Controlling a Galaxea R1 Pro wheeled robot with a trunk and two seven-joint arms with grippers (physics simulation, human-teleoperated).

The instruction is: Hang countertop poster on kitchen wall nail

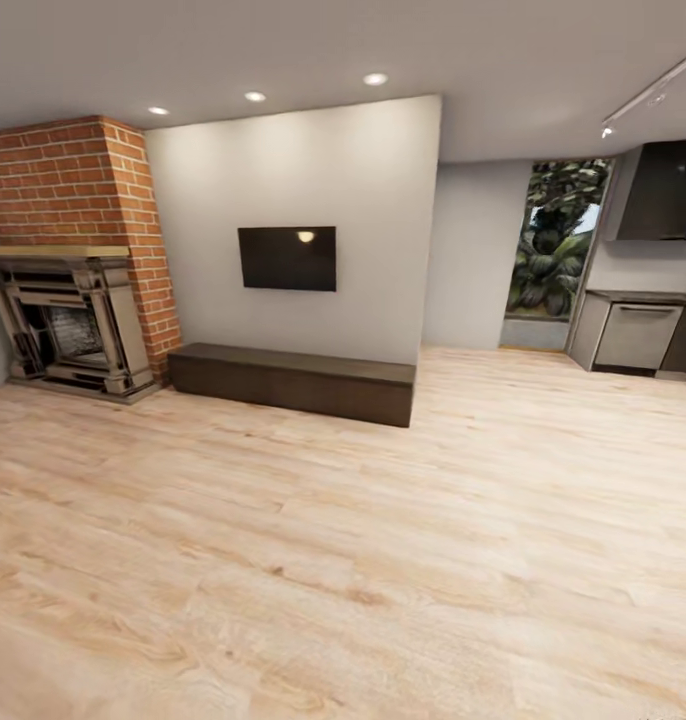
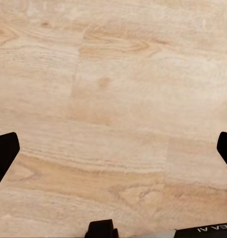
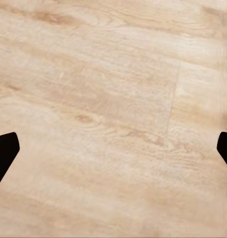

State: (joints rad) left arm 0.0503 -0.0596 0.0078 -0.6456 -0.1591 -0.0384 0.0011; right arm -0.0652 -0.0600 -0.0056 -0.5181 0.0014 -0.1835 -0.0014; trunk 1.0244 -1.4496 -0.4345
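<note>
Pale plank floor [image 1: 343,560] lies nearest in the head view; a TV [image 1: 287,258] hangs at 12 o'clock over a dark bench [image 1: 293,382], a brick fireplace [image 1: 68,300] at 10, and the kitchen [image 1: 643,300] with its countertop [image 1: 643,296] at 3. No poster is visible from here; I judge it light, thin and stiff, best held by the frame edge. Left wrist view: the left gripper [image 2: 113,148] spreads wide over floor, holding nothing. Right wrist view: the right gripper [image 3: 113,148] likewise wide and empty.

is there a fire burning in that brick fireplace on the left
No: in the head view the fireplace opening is dark and grey, with no flame or glow, under its brick chimney.
</note>
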